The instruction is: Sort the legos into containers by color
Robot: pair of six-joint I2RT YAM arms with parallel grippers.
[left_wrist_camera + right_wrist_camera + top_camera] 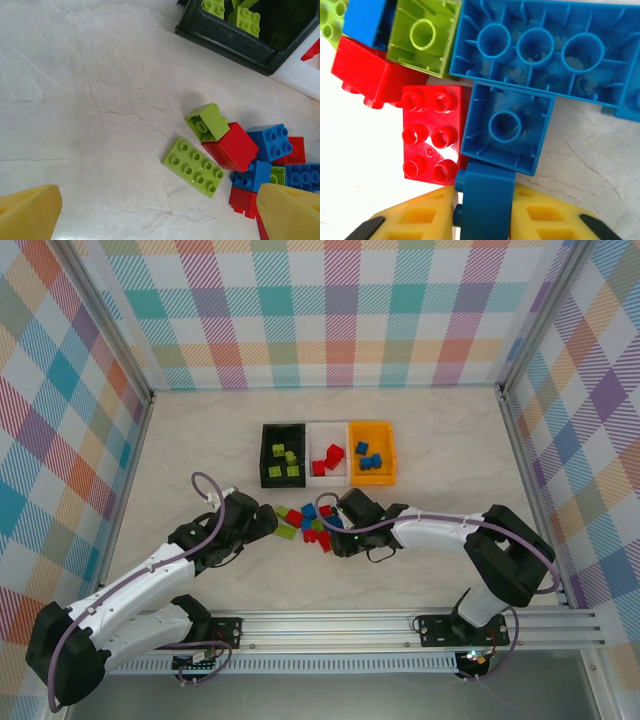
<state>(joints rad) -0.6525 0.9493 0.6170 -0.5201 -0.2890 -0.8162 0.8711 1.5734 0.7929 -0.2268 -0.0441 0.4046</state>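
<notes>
A pile of red, blue and lime legos lies on the table between my two grippers. My right gripper is down at the pile's right side, its yellow fingers shut on a blue lego. That brick touches an upturned blue lego and a red lego. My left gripper is open above bare table, left of a flat lime lego. The black bin holds lime legos, the white bin red ones, the orange bin blue ones.
The three bins stand in a row just beyond the pile, mid-table. A long upturned blue lego and an upturned lime lego lie past my right gripper. Metal frame posts and plaid walls bound the table.
</notes>
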